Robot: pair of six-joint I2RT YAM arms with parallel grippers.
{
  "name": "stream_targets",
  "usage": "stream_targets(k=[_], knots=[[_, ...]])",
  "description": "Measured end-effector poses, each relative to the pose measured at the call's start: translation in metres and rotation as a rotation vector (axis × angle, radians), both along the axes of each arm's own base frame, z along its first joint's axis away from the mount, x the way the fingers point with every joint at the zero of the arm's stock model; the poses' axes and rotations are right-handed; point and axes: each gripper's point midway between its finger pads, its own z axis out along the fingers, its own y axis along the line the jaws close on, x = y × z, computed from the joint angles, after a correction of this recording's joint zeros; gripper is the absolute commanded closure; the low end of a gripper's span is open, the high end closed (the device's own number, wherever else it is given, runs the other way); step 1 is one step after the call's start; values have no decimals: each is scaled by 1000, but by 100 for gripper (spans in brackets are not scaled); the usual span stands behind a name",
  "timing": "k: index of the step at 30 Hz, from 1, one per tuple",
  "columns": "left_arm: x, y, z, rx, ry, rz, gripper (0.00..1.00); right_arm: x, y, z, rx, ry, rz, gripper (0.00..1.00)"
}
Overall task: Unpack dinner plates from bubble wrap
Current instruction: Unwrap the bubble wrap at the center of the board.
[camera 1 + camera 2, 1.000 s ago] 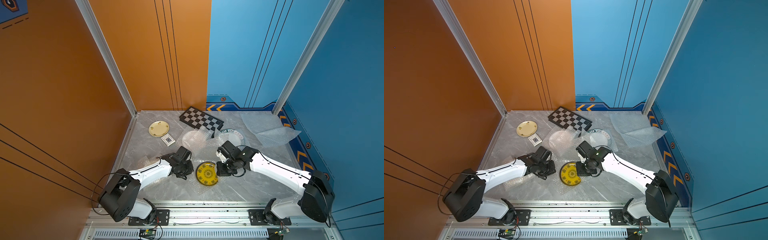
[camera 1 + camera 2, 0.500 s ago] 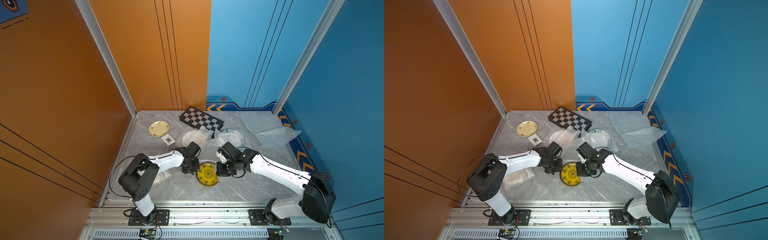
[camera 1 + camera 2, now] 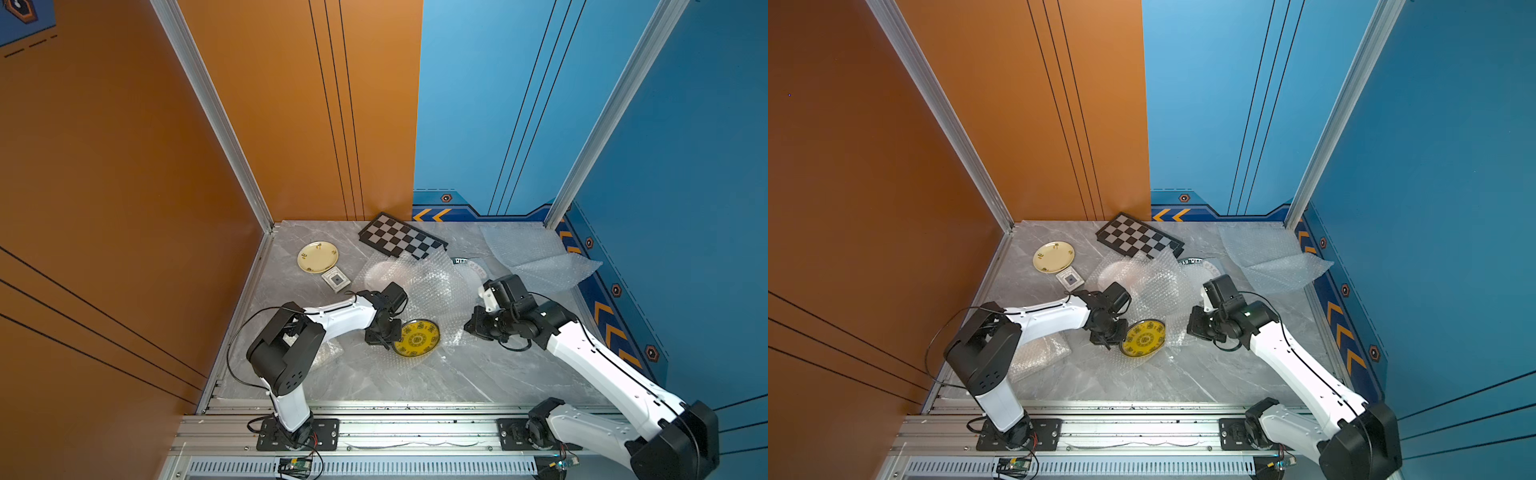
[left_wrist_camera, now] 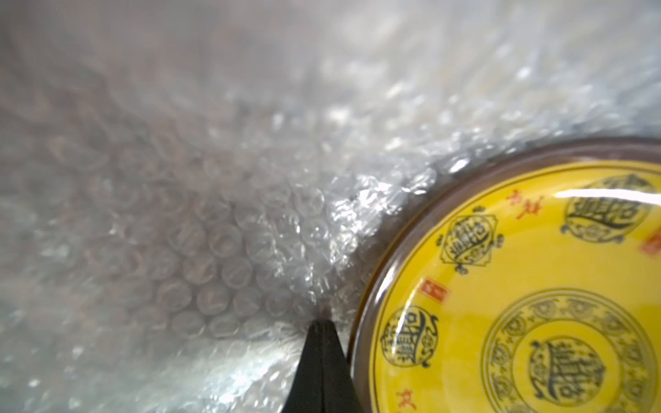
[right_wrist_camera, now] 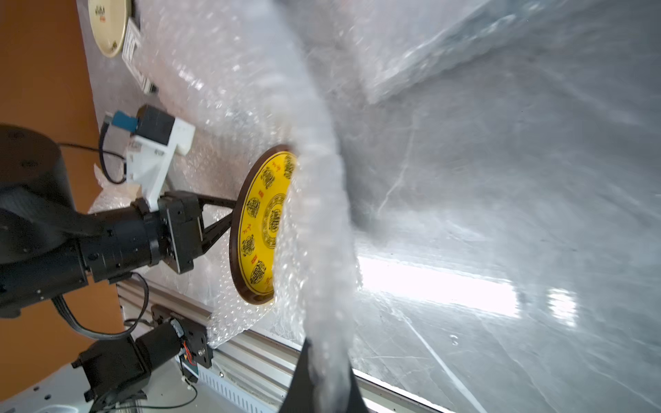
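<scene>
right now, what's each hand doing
left hand: closed, pinching the bubble wrap beside the yellow plate
right hand: closed on a raised fold of bubble wrap

Grey marble tabletop [image 3: 457, 374] under pale floral plate [image 3: 318, 257], white card [image 3: 336, 279], checkerboard [image 3: 401, 241], bubble wrap sheets [image 3: 536, 257].

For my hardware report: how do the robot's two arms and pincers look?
The left arm and right arm are white with black joints. The left pincer and right pincer are black and taper to narrow tips. Black cables loop outside; the left wrist bears a white bracket.
</scene>
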Motion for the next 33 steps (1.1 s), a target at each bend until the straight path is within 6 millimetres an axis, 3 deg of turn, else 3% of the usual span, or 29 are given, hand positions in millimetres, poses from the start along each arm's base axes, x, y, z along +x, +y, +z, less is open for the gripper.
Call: stream_targets(k=[5, 10, 12, 17, 24, 26, 28, 33], knots=[[-2, 2, -1, 4, -5, -30, 100, 6, -37, -10, -4, 27, -122, 94], [-2, 2, 0, 1, -13, -46, 100, 1, -52, -30, -17, 92, -162, 88], [-1, 3, 1, 3, -13, -49, 100, 0, -57, -35, -23, 106, -178, 78], [-1, 3, 1, 7, -5, -58, 100, -3, -68, -46, -42, 139, -211, 42], [-3, 6, 2, 10, 12, -59, 100, -2, -84, -50, -76, 160, -269, 25], [-5, 7, 2, 13, 17, -62, 99, -2, -92, -47, -93, 157, -290, 24], [-7, 10, 3, 20, 27, -63, 92, -1, -100, -38, -112, 139, -318, 23], [-13, 21, 12, 23, 44, -48, 70, 12, -110, 12, -121, 1, -358, 23]])
